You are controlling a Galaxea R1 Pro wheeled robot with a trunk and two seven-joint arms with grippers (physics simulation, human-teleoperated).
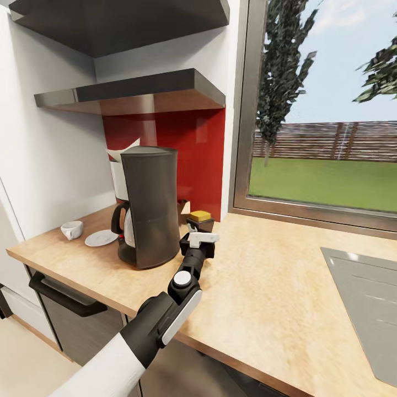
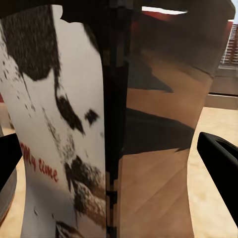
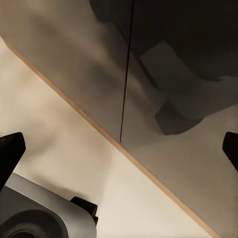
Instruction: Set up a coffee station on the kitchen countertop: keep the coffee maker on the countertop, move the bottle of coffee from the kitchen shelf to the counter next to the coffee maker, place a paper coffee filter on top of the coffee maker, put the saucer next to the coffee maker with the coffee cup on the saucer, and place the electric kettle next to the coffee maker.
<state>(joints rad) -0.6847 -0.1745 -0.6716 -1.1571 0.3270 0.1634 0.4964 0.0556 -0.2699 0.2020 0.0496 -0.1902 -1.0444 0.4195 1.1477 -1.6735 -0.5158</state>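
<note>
The coffee maker (image 1: 148, 205) stands on the kitchen countertop (image 1: 264, 298), its carafe handle toward the wall. Just right of it is the bottle of coffee (image 1: 200, 214) with its yellow lid. My left gripper (image 1: 199, 228) reaches in from the front and is open around it. In the left wrist view the bottle's pale label (image 2: 59, 124) sits between the two fingers (image 2: 218, 158). The coffee cup (image 1: 71, 229) stands upright on the counter left of the saucer (image 1: 101, 237), beside it. The right gripper (image 3: 119, 148) is open, facing grey cabinet fronts.
The white paper filter sits on top of the coffee maker, against the red backsplash. The kitchen shelf (image 1: 138, 91) hangs above. A steel sink (image 1: 366, 298) is set in the counter at the right. A window runs behind the counter.
</note>
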